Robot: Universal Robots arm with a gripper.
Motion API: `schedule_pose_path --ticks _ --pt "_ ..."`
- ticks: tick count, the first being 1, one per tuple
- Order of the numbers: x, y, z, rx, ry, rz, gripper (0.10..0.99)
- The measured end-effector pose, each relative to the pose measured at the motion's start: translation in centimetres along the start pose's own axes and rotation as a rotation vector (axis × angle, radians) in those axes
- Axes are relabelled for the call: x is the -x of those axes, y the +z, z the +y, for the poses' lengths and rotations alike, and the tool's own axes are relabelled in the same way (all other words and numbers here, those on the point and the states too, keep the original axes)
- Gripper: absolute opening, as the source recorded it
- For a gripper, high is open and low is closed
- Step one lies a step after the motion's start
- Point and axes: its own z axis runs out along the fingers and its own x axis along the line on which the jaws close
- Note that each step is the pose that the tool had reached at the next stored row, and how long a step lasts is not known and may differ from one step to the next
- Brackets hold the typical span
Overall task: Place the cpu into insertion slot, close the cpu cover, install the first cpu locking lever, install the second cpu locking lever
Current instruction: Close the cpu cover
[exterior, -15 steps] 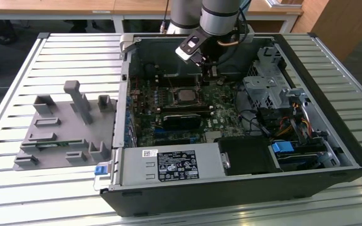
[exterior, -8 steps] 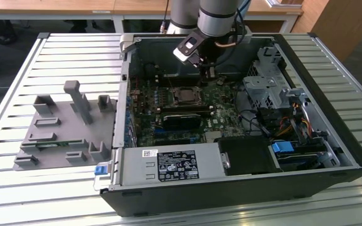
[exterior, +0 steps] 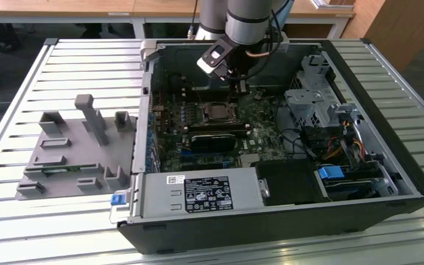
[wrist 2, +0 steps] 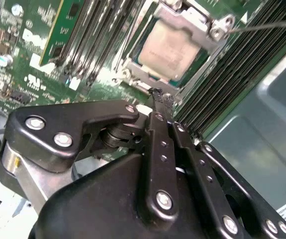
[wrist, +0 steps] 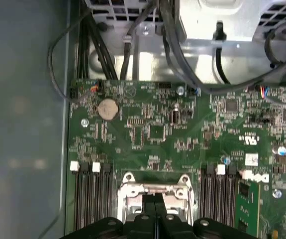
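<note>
Pincer [wrist 2: 156, 95] tips are seen in the second wrist view pressed together on nothing, poised just beside the near rim of the slot [wrist 2: 128, 74], where the cpu [wrist 2: 175, 47] is seated under the lowered cover [wrist 2: 190, 20]. A locking step is judged to be in hand: pressure is best applied to the thin lever [wrist 2: 264, 25] beyond, along its arc, and never borne by the cpu or the board [wrist: 152, 132] farther off.

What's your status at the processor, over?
Tool shut, tip close by the cpu cover edge. Cpu seated, cover down over it. Nothing in the way.
</note>
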Motion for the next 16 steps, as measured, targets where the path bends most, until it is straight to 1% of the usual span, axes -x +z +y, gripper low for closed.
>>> schedule_pose_path --ticks 7,13,16 --pt "-0.02 0.14 -1.6 0.0 0.0 0.0003 0.106" --pt "-0.03 0.26 -2.22 0.0 0.0 0.0004 0.106" --pt "-0.03 0.44 -2.69 0.0 0.0 0.0002 0.106"
